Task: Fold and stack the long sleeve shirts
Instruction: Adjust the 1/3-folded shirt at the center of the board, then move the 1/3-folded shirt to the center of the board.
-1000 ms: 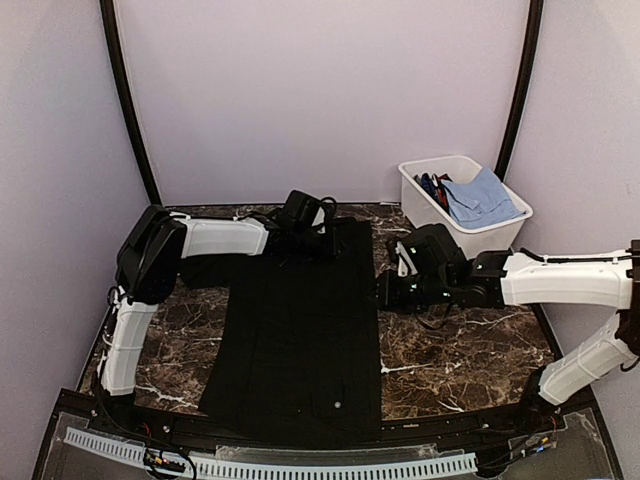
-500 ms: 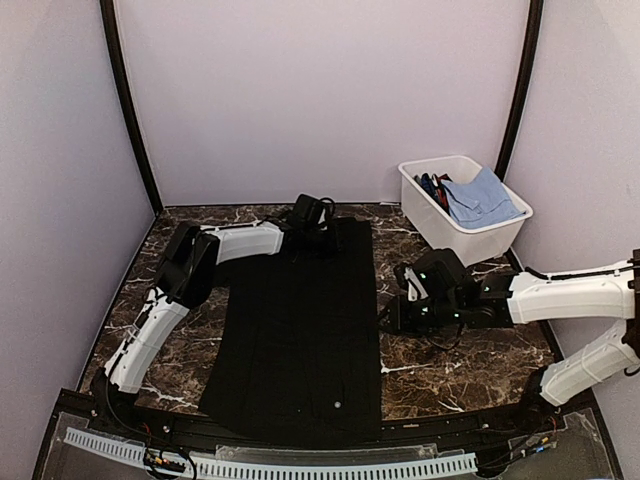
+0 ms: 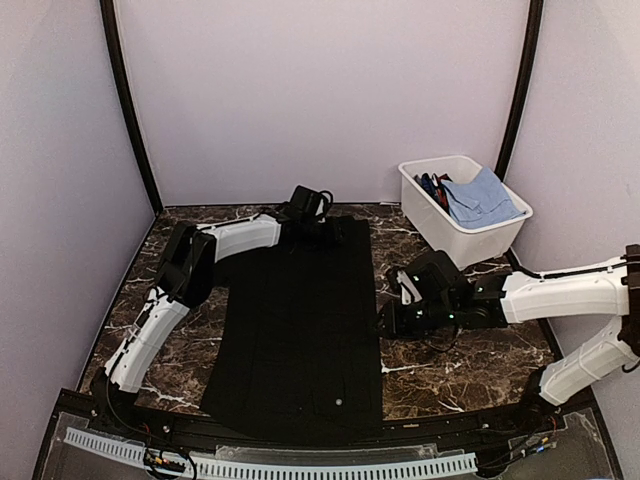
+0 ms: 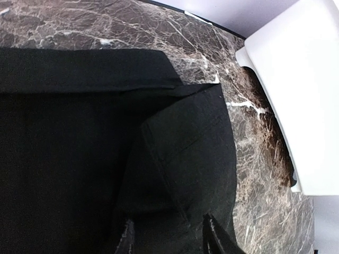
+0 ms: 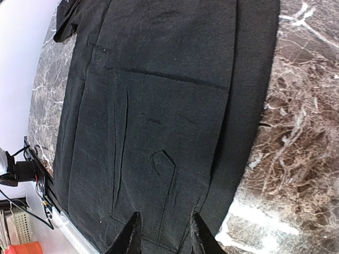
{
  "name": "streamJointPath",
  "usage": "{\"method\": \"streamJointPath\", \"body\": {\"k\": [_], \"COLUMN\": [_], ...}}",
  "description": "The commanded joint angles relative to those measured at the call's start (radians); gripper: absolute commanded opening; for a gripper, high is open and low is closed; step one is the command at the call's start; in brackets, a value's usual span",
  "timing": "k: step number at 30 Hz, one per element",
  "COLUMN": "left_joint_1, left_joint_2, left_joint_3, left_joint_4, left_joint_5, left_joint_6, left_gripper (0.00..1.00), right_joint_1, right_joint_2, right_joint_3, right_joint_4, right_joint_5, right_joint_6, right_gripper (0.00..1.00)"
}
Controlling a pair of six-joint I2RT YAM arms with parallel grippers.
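Note:
A plain black long sleeve shirt (image 3: 300, 320) lies spread flat down the middle of the dark marble table. One tiny white button (image 3: 339, 402) shows near its front hem. My left gripper (image 3: 315, 222) hovers open over the shirt's far end; in the left wrist view (image 4: 168, 235) its fingers stand apart above a folded-over flap of the black cloth (image 4: 185, 143). My right gripper (image 3: 383, 320) is open at the shirt's right edge; in the right wrist view (image 5: 164, 235) its fingers stand apart over the cloth (image 5: 159, 106), with nothing between them.
A white plastic bin (image 3: 418, 200) stands at the back right, holding a folded blue cloth (image 3: 480, 197) and other items. Its wall shows in the left wrist view (image 4: 296, 95). Bare marble (image 3: 470, 350) lies right of the shirt, and more to its left.
My left arm has stretched out and its gripper has moved from the shirt's upper part to its far edge. My right gripper has shifted slightly along the shirt's right edge.

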Motion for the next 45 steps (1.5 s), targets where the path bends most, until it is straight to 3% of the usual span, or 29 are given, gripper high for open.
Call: {"method": "streamJointPath", "body": {"k": [1,6,15,22,30,45], "left_joint_1": [0.003,0.005,0.034,0.042,-0.02,-0.165], "left_joint_2": [-0.186,-0.341,-0.692,-0.829,-0.823,-0.69], "left_joint_3": [0.022,-0.155,-0.77,-1.082,-1.181,-1.07], "left_joint_4": [-0.047,-0.061,0.019,0.041,0.067,0.067], "left_joint_5": [0.018,-0.026,-0.14,-0.16,-0.152,-0.155], "left_joint_6": [0.077,0.127,0.105,0.065,0.014,-0.101], "left_gripper": [0.46,0.47,0.47,0.47,0.45,0.45], "right_joint_1": [0.021,0.025,0.008,-0.019,-0.031,-0.099], "right_joint_2": [0.059,0.152,0.304,0.359,0.384,0.2], "right_joint_3": [0.06,0.12,0.2,0.147,0.065,-0.141], "right_joint_4": [0.052,0.09,0.166,0.233,0.253,0.176], "right_joint_5": [-0.019,-0.037,-0.06,-0.072,-0.053,0.045], "right_joint_6": [-0.031,-0.049,-0.078,-0.076,-0.062,-0.032], "right_gripper": [0.29,0.28,0.28,0.28,0.27,0.26]}}
